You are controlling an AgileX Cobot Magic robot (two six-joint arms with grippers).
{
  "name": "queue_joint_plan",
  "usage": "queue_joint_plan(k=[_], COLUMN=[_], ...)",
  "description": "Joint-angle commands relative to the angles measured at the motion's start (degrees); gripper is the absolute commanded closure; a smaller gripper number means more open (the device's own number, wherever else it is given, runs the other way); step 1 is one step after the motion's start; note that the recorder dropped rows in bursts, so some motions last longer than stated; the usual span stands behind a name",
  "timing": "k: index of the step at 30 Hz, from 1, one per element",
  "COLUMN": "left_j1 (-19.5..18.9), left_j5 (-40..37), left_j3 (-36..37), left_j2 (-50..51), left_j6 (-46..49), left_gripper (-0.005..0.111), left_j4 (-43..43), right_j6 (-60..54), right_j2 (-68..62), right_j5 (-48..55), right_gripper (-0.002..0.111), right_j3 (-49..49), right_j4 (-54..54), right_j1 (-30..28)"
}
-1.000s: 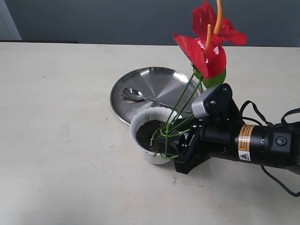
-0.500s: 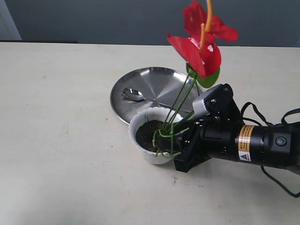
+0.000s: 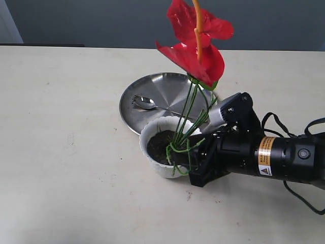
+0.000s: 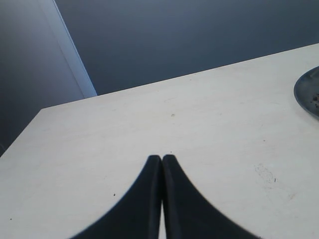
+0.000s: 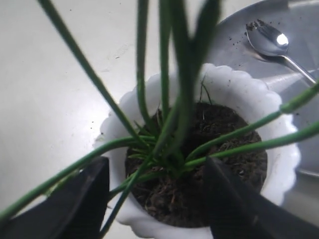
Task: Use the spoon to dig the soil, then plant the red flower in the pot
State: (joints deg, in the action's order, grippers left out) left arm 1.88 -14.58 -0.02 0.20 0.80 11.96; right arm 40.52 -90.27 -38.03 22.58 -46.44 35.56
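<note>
In the left wrist view, the left gripper (image 4: pixel 162 162) hangs over bare pale tabletop (image 4: pixel 149 124) with its two dark fingers (image 4: pixel 144 189) pressed together along their length, clenched on nothing; only the dark edge of the steel plate (image 4: pixel 309 92) shows at the side of that view. This gripper does not show in the exterior view. Moving right across the exterior view, a wide stretch of bare tabletop (image 3: pixel 61 127) comes first, then the round shiny steel plate (image 3: pixel 167 99) with the spoon (image 3: pixel 147 103) lying on it, bowl toward the left and thin handle running right. Just in front of the plate, and touching or overlapping its near edge, stands the white pot (image 3: pixel 158 145) with its scalloped rim, filled with dark soil (image 3: pixel 160 144). The red flower (image 3: pixel 195 48) has its green stem bases down in the soil, the stems rising and leaning a little to the right, with the glossy red petals and an orange spike high above the plate. In the right wrist view the stems (image 5: pixel 164 99) bunch together in the soil (image 5: pixel 209 164) toward the near side of the pot (image 5: pixel 279 129), and the spoon (image 5: pixel 271 42) lies beyond on the plate (image 5: pixel 234 40). The right gripper (image 5: pixel 157 191) lies low at the pot's right side, its fingers (image 5: pixel 79 199) spread apart on either side of the stem bases and not pressing them. The black arm (image 3: pixel 274 155) runs off to the right.
</note>
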Motion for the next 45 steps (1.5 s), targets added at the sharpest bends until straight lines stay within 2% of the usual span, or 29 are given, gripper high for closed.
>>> queue_joint_plan(k=[1, 14, 21, 45], left_j1=[-0.03, -0.03, -0.03, -0.03], left_j5=[0.63, 0.63, 0.63, 0.63], left_j3=[0.02, 0.02, 0.02, 0.02], left_j2=[-0.2, -0.2, -0.2, -0.2], left_j6=[-0.18, -0.18, -0.18, -0.18], left_gripper=[0.106, 0.106, 0.106, 0.106], left_j4=[-0.29, -0.29, -0.29, -0.29], right_j6=[0.33, 3.08, 3.08, 7.1], right_j2=[0.02, 6.76, 6.76, 6.76], right_j5=[5.11, 9.57, 10.2, 9.22], right_gripper=[0.056, 0.056, 0.043, 0.043], right_j3=[-0.78, -1.28, -1.28, -1.28], right_j4=[0.06, -2.59, -2.03, -4.94], right_j1=[-0.14, -0.14, -0.14, -0.14])
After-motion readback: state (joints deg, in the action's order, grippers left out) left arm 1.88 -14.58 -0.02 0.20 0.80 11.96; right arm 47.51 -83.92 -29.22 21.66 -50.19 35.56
